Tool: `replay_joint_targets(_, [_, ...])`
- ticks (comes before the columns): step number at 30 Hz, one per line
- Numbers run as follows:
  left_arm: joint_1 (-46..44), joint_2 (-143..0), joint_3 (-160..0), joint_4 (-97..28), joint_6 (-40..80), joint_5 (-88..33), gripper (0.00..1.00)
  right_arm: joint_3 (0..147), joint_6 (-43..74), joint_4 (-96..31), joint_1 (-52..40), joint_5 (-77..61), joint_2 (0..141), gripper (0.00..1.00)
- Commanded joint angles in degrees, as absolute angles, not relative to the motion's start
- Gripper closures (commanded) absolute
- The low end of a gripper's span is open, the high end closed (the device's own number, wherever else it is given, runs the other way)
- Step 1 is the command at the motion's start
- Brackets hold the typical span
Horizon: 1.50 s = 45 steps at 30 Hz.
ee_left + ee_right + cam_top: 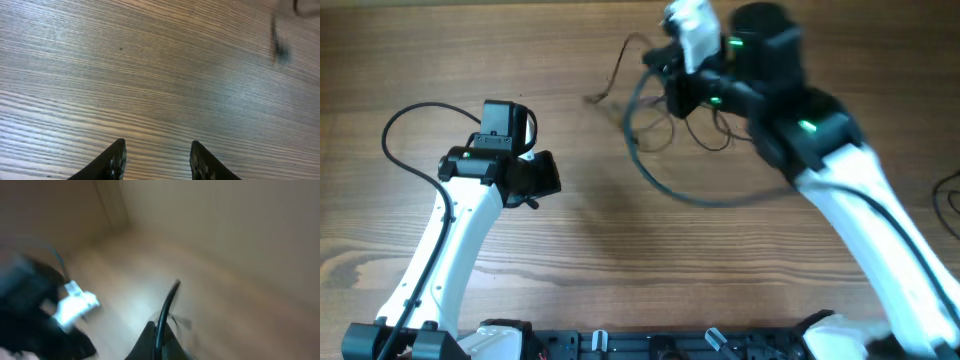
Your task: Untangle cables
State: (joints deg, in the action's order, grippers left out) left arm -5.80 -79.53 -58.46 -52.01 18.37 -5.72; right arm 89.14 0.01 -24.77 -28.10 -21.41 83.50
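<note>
My right arm's own thick dark cable (665, 185) loops in the air above the wooden table, over a tangle of thin brown wires (620, 62). My right gripper (672, 75) is raised above the tangle and shut on a dark cable, which runs up between its fingers in the blurred right wrist view (167, 310). My left gripper (542, 178) is at the left middle, low over bare wood, open and empty; its two fingertips (157, 150) show apart in the left wrist view. A blurred cable end (280, 47) shows at that view's top right.
A white part of the right gripper shows at the far edge. The left arm's own black cable (405, 140) arcs at the far left. A dark rail (650, 345) runs along the table's near edge.
</note>
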Motion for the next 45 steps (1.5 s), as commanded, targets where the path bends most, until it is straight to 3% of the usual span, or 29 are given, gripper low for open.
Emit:
replay_joint_targets(1, [-5.41, -79.07, -57.74, -51.86, 18.39, -9.67, 0.57, 90.17, 3.68, -18.94, -28.45, -23.73, 76.27, 0.96])
replay_joint_targets(4, [-5.56, -79.07, -57.74, -51.13, 13.47, -18.33, 0.57, 90.17, 4.69, -15.09, -28.45, -23.83, 72.84, 0.96])
replay_joint_targets(9, [-10.57, -79.07, -57.74, -51.24, -9.41, -42.63, 0.55, 90.17, 5.67, -14.76, -28.45, -24.08, 72.14, 0.96])
replay_joint_targets(11, [-14.57, -79.07, -57.74, -51.64, -14.74, -45.93, 0.53, 90.17, 6.17, -14.35, -28.45, -24.1, 72.16, 0.96])
replay_joint_targets(18, [-27.79, -79.09, -57.74, -44.88, -16.27, -45.15, 0.54, 90.17, 10.24, -9.43, -28.45, -29.8, 72.14, 0.96])
replay_joint_targets(22, [-32.29, -79.64, -57.74, -39.7, -13.19, -39.92, 0.57, 90.17, 18.09, 0.69, -28.45, -37.54, 71.94, 0.96])
replay_joint_targets(25, [-32.64, -79.85, -57.74, -37.78, -9.56, -34.83, 0.61, 90.17, 24.77, 7.88, -28.45, -41.85, 71.48, 0.96])
replay_joint_targets(33, [-32.62, -85.23, -57.74, -26.76, -3.29, -33.26, 0.6, 90.17, 42.59, 25.78, -28.45, -49.01, 68.82, 0.96])
replay_joint_targets(36, [-32.62, -88.73, -57.74, -26.94, -3.29, -29.98, 0.6, 90.17, 42.54, 26.59, -28.42, -49.43, 67.16, 0.96])
replay_joint_targets(40, [-32.08, -93.43, -57.74, -31.14, 1.34, -15.77, 0.71, 90.17, 37.1, 26.24, -28.42, -49.34, 65.1, 0.96])
replay_joint_targets(45, [-27.18, -94.52, -57.69, -32.67, 3.53, -14.28, 0.73, 90.17, 27.75, 16.16, -27.51, -40.97, 63.0, 0.96])
